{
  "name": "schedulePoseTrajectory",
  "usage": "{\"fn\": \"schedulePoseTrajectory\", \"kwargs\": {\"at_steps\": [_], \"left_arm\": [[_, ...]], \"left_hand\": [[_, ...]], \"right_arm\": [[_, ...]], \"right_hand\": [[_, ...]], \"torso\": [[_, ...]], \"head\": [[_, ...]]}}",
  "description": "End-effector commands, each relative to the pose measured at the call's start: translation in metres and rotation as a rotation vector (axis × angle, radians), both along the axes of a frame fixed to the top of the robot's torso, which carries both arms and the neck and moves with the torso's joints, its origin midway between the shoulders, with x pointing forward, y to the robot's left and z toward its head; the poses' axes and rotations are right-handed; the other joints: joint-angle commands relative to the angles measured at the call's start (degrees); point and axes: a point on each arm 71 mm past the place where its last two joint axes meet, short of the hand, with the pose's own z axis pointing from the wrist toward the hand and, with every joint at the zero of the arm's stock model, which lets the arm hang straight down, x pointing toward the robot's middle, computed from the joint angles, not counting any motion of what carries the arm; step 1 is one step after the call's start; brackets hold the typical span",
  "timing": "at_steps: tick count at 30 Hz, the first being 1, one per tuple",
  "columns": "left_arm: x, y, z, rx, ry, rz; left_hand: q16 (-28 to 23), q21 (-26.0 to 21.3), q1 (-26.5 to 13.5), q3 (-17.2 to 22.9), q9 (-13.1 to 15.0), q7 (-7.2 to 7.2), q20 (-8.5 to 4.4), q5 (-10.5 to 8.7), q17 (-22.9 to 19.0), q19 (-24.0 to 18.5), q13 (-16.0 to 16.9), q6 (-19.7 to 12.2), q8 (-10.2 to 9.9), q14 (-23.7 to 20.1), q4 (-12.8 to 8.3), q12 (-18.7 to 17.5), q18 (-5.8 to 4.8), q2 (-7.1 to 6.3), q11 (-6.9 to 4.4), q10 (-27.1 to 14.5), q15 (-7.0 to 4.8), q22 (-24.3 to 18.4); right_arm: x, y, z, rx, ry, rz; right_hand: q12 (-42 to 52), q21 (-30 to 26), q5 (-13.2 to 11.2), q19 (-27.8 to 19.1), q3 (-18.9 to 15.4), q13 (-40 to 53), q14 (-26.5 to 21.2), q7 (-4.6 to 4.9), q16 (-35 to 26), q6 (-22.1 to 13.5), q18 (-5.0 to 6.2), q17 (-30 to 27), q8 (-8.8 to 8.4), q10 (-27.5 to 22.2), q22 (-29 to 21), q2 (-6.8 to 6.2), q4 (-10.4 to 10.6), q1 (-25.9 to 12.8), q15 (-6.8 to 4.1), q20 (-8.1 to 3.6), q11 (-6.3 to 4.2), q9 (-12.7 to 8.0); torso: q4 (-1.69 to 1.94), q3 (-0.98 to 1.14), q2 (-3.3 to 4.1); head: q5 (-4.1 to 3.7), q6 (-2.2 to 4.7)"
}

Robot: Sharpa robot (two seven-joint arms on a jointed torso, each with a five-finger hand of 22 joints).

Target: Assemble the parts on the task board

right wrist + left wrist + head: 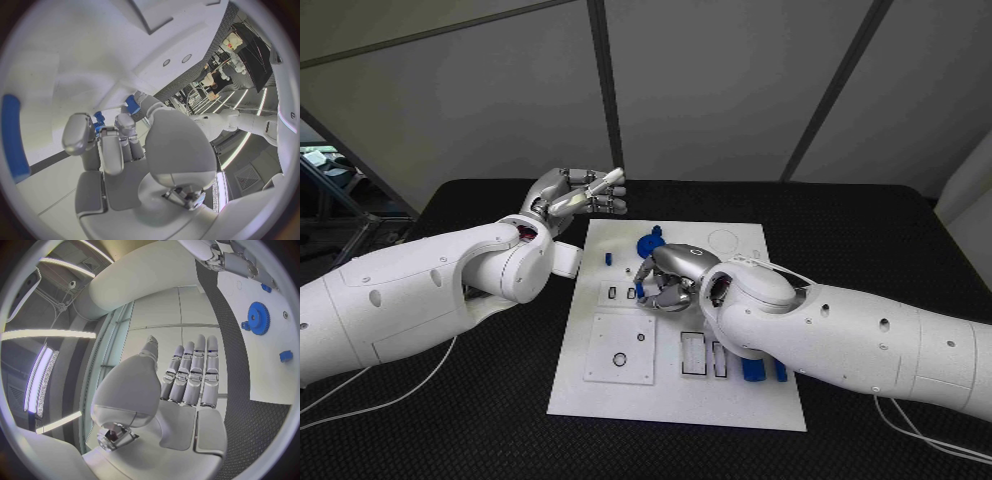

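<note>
The right hand [668, 278] is down over the middle of the white task board [678, 400], palm turned to the plate, with its fingers curled in. From its wrist view the fingertips [100, 131] come together round a small blue part [99, 120], and I'd say they pinch it, though most of that piece is hidden behind them. A second small blue piece [132, 104] sits just past the fingers on the same white surface.

Beyond that hand, toward the far edge of the board, a blue gear [651, 240] stands on the plate, close to the knuckles but not touching them. A tiny blue peg [607, 258] is to the hand's side, nearer the other arm. Closer to the robot, partly tucked under the right forearm, two more blue parts [754, 369] lie near the board's right edge, beside pale rectangular slots [694, 352]. A square inset panel [620, 347] takes up the board's near left portion.

The left hand [578, 194] is lifted clear, off the board's far left corner, above the black table [473, 420]. Its fingers [195, 371] lie straight and pressed side by side, the thumb standing a little apart, nothing in the palm. From its wrist view the blue gear [257, 318] shows well off to the side of the fingertips.
</note>
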Motion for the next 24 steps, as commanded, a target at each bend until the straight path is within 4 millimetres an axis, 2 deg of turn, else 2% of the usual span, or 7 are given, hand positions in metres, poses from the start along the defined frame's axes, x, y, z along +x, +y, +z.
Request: {"fn": "schedulePoseTrajectory", "kwargs": {"at_steps": [1,7,15,18,22,23,24], "left_arm": [[0.000,-0.001,0.001,0.000,0.000,-0.013],[0.000,-0.001,0.001,0.000,0.001,-0.013],[0.001,0.001,-0.001,0.016,0.016,-0.008],[0.002,0.003,-0.003,0.048,0.023,-0.010],[0.002,0.007,-0.006,0.114,0.041,-0.018],[0.003,0.008,-0.007,0.140,0.048,-0.021],[0.003,0.009,-0.008,0.169,0.057,-0.026]], "left_hand": [[-0.34,-0.26,0.02,0.09,-0.03,-0.09,0.07,-0.10,0.05,-0.40,0.06,0.44,-0.34,-0.30,-0.26,-0.35,-0.75,0.65,0.16,0.39,0.01,-0.06],[-0.34,-0.26,0.02,0.09,-0.03,-0.09,0.07,-0.10,0.05,-0.40,0.06,0.44,-0.34,-0.30,-0.26,-0.35,-0.75,0.65,0.16,0.39,0.01,-0.06],[0.52,0.42,0.06,-0.13,0.00,-0.34,-0.16,-0.13,0.48,0.59,0.20,0.70,-0.43,1.09,-0.52,-0.27,-0.59,0.56,-0.09,0.88,-0.40,0.19],[2.91,2.54,-0.02,-0.47,0.15,-1.03,-1.31,-0.11,1.83,3.76,0.87,1.61,-0.28,4.95,-0.79,0.57,-0.53,0.54,-0.96,3.04,-1.63,1.10],[10.05,7.68,0.11,-0.85,0.88,-2.71,-4.12,0.23,6.32,10.49,2.84,4.55,1.15,14.38,-1.14,3.53,-0.44,0.43,-3.42,8.41,-4.39,3.59],[12.37,9.21,0.08,-1.00,1.10,-3.21,-4.82,0.07,7.85,12.16,3.59,5.26,1.54,16.60,-1.15,4.73,-0.42,0.33,-4.23,10.19,-5.10,4.39],[17.02,11.42,0.06,-1.08,1.38,-3.98,-5.72,-0.05,11.78,14.30,4.71,5.98,1.96,18.85,-1.11,6.35,-0.51,0.44,-4.84,12.13,-6.04,5.59]], "right_arm": [[0.001,-0.003,-0.001,0.009,-0.010,-0.015],[-0.002,-0.005,0.003,0.047,-0.034,-0.010],[-0.012,-0.014,0.019,0.216,-0.137,0.044],[-0.018,-0.021,0.024,0.284,-0.145,0.091],[-0.025,-0.033,0.030,0.353,-0.111,0.139],[-0.026,-0.037,0.031,0.368,-0.090,0.148],[-0.026,-0.041,0.033,0.385,-0.066,0.150]], "right_hand": [[-0.53,-0.52,0.73,-0.21,-1.39,-0.77,4.05,0.20,-0.16,-1.57,0.61,6.24,-0.63,-0.97,-0.23,-0.67,0.32,-0.52,0.58,0.64,0.20,0.07],[-1.05,-1.08,1.21,-0.69,-4.77,-1.80,3.98,0.73,-0.28,-3.64,0.76,6.06,-0.85,-2.05,-0.97,-1.51,1.58,-0.58,1.02,1.07,0.67,0.11],[-0.57,-1.60,2.32,-1.08,-7.18,-2.00,3.80,0.74,-0.70,-4.05,0.94,5.42,0.07,-2.14,-1.69,-0.87,2.61,1.89,1.06,1.20,0.67,0.25],[-0.52,-2.52,2.55,-1.96,-7.26,-2.08,3.49,0.74,-1.39,-4.17,1.22,4.31,0.26,-2.19,-3.09,-0.53,2.58,2.71,1.06,1.19,0.65,0.25],[-0.83,-4.42,2.64,-3.77,-7.24,-2.63,2.85,0.56,-2.81,-3.50,1.77,2.21,0.95,-2.64,-5.86,0.04,2.40,3.81,0.94,1.14,0.51,0.38],[-1.30,-5.53,2.74,-4.81,-7.23,-3.18,2.48,0.54,-3.60,-3.41,2.09,1.05,1.09,-3.12,-7.48,0.15,2.30,4.14,0.91,1.11,0.48,0.39],[-1.99,-6.94,2.96,-6.10,-7.18,-3.96,2.04,0.46,-4.56,-3.09,2.48,-0.27,1.40,-3.77,-9.47,0.30,2.17,4.53,0.86,1.06,0.40,0.43]], "torso": [[-0.04,0.03,0.04],[-0.03,0.06,0.01],[-0.15,0.08,-0.18],[-0.12,0.02,-0.21],[-0.07,-0.03,-0.49],[-0.09,-0.02,-0.58],[-0.12,-0.01,-0.75]], "head": [[-0.02,0.09],[-0.02,0.08],[-0.07,0.39],[-0.06,0.58],[-0.09,0.97],[-0.08,0.96],[-0.01,0.96]]}}
